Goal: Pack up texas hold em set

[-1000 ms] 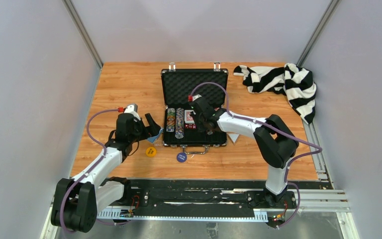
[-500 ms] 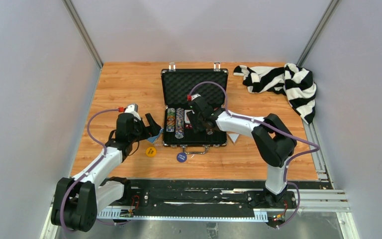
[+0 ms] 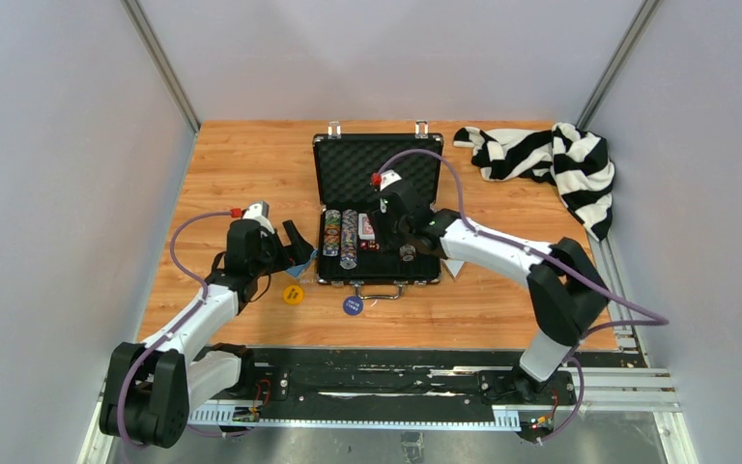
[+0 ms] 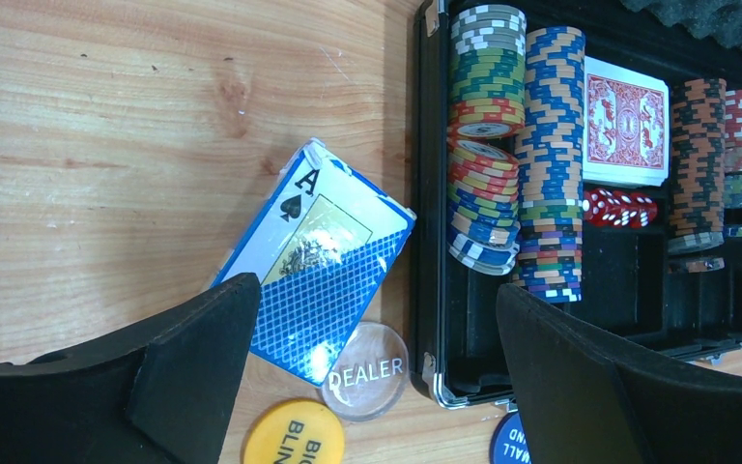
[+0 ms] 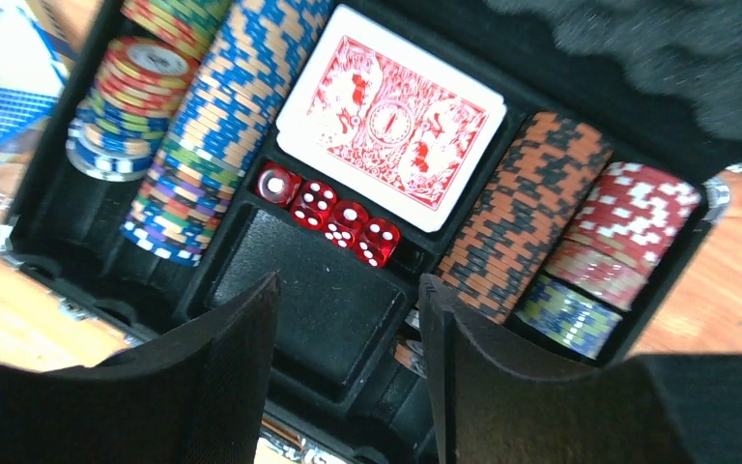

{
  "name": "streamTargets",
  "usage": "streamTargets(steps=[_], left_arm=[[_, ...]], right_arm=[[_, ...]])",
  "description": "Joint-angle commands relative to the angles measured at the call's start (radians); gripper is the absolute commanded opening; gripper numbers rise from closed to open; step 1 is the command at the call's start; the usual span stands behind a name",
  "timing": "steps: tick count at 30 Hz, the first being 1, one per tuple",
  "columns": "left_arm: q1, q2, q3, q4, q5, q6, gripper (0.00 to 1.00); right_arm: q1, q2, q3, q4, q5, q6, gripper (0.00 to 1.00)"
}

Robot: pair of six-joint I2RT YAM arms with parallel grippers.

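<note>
Right now the case (image 3: 348, 169) lies open mid-desk. Chips (image 5: 222, 126), the red deck (image 5: 391, 121) and the dice (image 5: 328, 213) are seated, and the card slot (image 5: 299, 280) beside the dice is bare. The blue deck (image 4: 314, 261) lies on the desk just beside the case wall, with the dealer button (image 4: 365, 369) touching one corner and the yellow button (image 4: 295, 435) near.

The left pincer (image 4: 377, 293) hangs above the deck, wide and empty. The right pincer (image 5: 348, 285) is over the bare slot, narrow gap, empty.

Likely step: grab the blue deck.
- Rotate the wrist to square with the skewed deck.
- Shift away from the case so one finger doesn't land on the rim.
- Close across the deck's sides and lift straight, leaving the dealer button behind.
- The right arm should clear the slot first.
</note>
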Motion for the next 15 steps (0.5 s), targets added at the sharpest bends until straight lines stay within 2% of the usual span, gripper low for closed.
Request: streamTargets(steps=[1, 5, 8, 11, 15], left_arm=[[-0.004, 0.003, -0.006, 0.027, 0.013, 0.002, 0.97], [-0.004, 0.0, -0.005, 0.026, 0.015, -0.002, 0.97], [-0.005, -0.003, -0.009, 0.036, 0.019, -0.013, 0.97], [-0.005, 0.005, -0.009, 0.043, 0.023, -0.018, 0.97], [-0.005, 0.011, -0.012, 0.052, 0.035, -0.023, 0.97]], right_arm=[[0.011, -0.128, -0.048, 0.017, 0.058, -0.047, 0.55], [-0.054, -0.243, -0.136, -0.007, 0.099, -0.044, 0.55], [-0.165, -0.32, -0.252, 0.018, 0.125, -0.045, 0.55], [-0.274, -0.37, -0.35, 0.033, 0.085, -0.034, 0.55], [-0.349, -0.389, -0.43, 0.061, 0.045, -0.039, 0.53]])
